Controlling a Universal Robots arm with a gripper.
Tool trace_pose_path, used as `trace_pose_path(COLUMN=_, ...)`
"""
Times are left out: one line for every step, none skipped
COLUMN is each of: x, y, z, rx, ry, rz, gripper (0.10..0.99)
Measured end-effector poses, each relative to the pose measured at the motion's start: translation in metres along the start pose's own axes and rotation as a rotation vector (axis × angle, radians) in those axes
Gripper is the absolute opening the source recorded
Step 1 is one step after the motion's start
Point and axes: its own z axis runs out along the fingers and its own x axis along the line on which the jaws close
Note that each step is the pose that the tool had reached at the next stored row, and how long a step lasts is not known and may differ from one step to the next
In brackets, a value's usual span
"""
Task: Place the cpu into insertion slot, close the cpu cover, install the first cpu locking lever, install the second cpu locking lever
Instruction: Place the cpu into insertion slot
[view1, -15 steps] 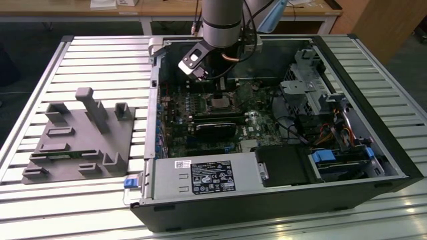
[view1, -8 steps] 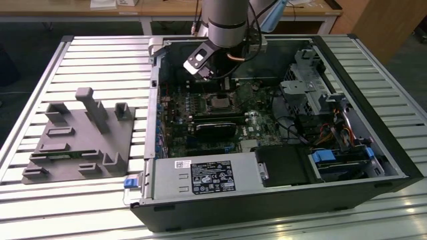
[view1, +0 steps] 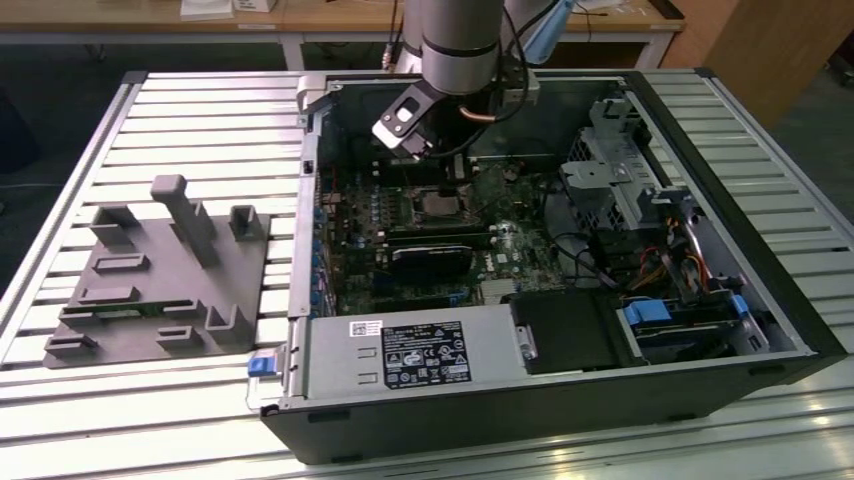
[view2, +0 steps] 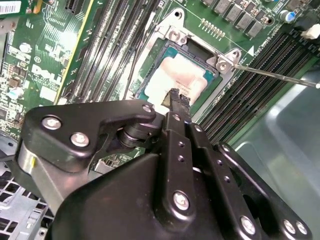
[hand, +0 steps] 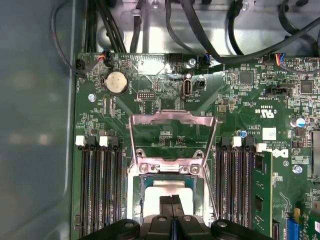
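The cpu (view2: 172, 75) (hand: 155, 192), a pale square chip, lies flat in the insertion slot (view1: 434, 203) (hand: 136, 186) of the green motherboard. My gripper (view2: 177, 98) (hand: 172, 204) (view1: 450, 178) is shut, its two black fingertips pressed together with nothing between them. The tips are directly over the chip's edge, at or just above its top. The cpu cover (hand: 172, 119), a silvery frame with an open window, stands folded back on its hinge beyond the slot. A thin locking lever rod (view2: 275, 75) sticks out sideways from the socket's corner.
Black memory slots (hand: 97, 190) flank the socket, with a seated memory module (hand: 262, 195) on one side. A coin battery (hand: 116, 82) and black cables (hand: 200, 30) lie past the cover. The power supply (view1: 400, 350), drive cage (view1: 627, 170) and grey fixture block (view1: 160, 270) surround the work area.
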Motion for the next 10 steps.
trace_pose_path(x=0.0, y=0.0, z=-0.0011, rx=0.0, ry=0.0, rz=0.0, gripper=0.106)
trace_pose_path(x=0.0, y=0.0001, z=-0.0027, rx=0.0, ry=0.0002, rz=0.0, gripper=0.106)
trace_pose_path(x=0.0, y=0.0001, z=-0.0046, rx=0.0, ry=0.0002, rz=0.0, gripper=0.106)
trace_pose_path(x=0.0001, y=0.0002, z=-0.0067, rx=0.0, ry=0.0004, rz=0.0, gripper=0.106)
trace_pose_path(x=0.0001, y=0.0003, z=-0.0091, rx=0.0, ry=0.0002, rz=0.0, gripper=0.106)
trace_pose_path(x=0.0001, y=0.0004, z=-0.0111, rx=0.0, ry=0.0003, rz=0.0, gripper=0.106)
trace_pose_path(x=0.0002, y=0.0004, z=-0.0123, rx=0.0, ry=0.0003, rz=0.0, gripper=0.106)
trace_pose_path(x=0.0002, y=0.0004, z=-0.0123, rx=0.0, ry=0.0004, rz=0.0, gripper=0.106)
trace_pose_path(x=0.0002, y=0.0005, z=-0.0123, rx=0.0, ry=0.0006, rz=0.0, gripper=0.106)
trace_pose_path(x=0.0002, y=0.0005, z=-0.0136, rx=0.0, ry=0.0003, rz=0.0, gripper=0.106)
